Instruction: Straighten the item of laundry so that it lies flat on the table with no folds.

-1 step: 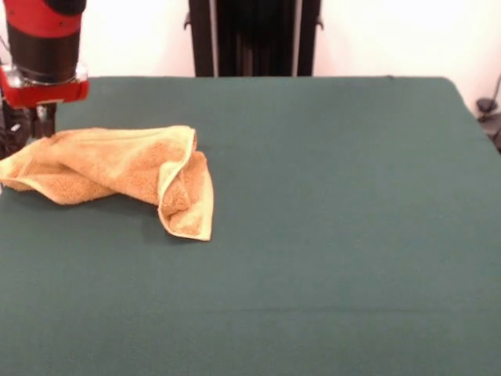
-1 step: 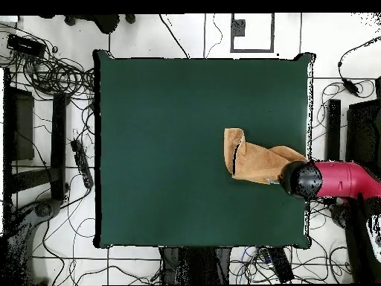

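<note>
Hanging over the table's edge, the red and black arm (image 1: 43,47) comes down at the left of the front view, and its gripper (image 1: 35,121) sits just behind the end of the towel (image 1: 109,176). Only dark parts below the red collar show there, and from overhead the arm's round black end (image 2: 298,179) covers them, so whether the fingers are apart, together or clamped on the cloth cannot be told.

From overhead, the towel (image 2: 253,160) lies near the table's right edge, about halfway along it, with one end under the arm. Its long axis runs across the table from that edge toward the middle, slightly slanted. It is not flat: in the front view the cloth is bunched and folded over itself, a paler hem curves down along the inner end, and a doubled corner flap points toward the camera. The end by the arm tapers to a narrow, crumpled point.

Around it, the green table (image 1: 329,235) is plain cloth, with nothing beside the towel on the surface. Off the table, the overhead view shows tangled cables (image 2: 56,74) on the pale floor and dark stands (image 2: 59,141) along the left side. In the front view a black upright (image 1: 254,37) stands behind the far edge.
</note>
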